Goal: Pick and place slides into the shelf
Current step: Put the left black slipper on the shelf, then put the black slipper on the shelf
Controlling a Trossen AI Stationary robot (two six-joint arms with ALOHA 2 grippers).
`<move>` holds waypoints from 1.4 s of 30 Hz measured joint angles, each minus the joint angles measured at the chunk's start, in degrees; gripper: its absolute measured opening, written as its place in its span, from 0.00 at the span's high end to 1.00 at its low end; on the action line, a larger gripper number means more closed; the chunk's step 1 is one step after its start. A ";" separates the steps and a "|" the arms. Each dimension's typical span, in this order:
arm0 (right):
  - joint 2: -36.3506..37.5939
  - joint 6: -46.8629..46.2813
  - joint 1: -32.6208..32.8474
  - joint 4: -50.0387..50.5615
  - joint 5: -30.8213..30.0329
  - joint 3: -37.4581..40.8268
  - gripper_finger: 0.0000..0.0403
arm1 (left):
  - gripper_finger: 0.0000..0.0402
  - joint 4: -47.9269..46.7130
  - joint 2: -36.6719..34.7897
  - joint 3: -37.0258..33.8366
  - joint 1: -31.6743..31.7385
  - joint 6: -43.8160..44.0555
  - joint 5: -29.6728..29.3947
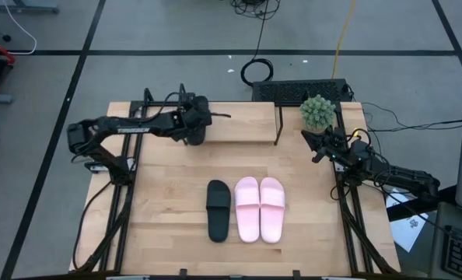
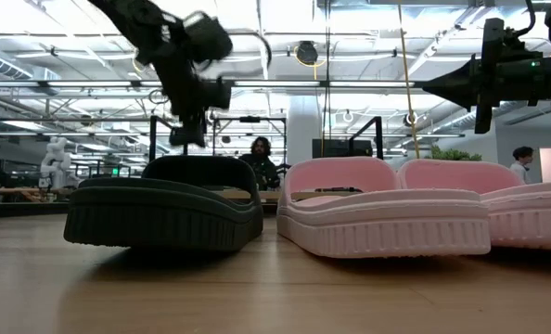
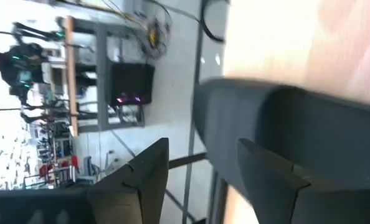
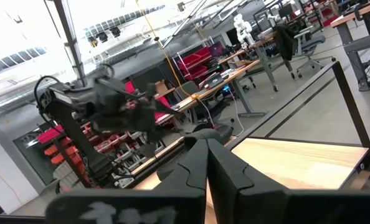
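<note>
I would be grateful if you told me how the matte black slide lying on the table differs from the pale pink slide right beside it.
The matte black slide on the table is dark, while the pale pink slide next to it is light. The black one lies alone; the pink one lies against a second pink slide. In the high view, the black one sits further left, nearer the left gripper. Both lie flat, sole down, parallel, off the shelf.
</note>
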State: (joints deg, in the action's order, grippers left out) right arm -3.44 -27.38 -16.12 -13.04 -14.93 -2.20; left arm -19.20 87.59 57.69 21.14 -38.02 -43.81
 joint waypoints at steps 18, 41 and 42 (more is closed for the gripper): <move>-0.21 -0.42 0.00 -0.47 0.08 -0.02 1.00 | 0.55 -15.73 -5.41 11.81 -34.47 38.36 10.01; -1.05 1.06 0.00 1.00 9.00 -0.02 1.00 | 0.54 -42.77 31.21 39.47 -53.83 83.45 17.91; -1.05 1.06 0.04 1.33 9.20 -0.02 1.00 | 0.54 -42.58 31.02 39.63 -53.50 84.73 17.20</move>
State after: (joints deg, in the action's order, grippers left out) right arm -4.49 -26.31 -16.08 -11.71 -5.72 -2.22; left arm -61.78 118.61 97.32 -32.36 46.71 -26.61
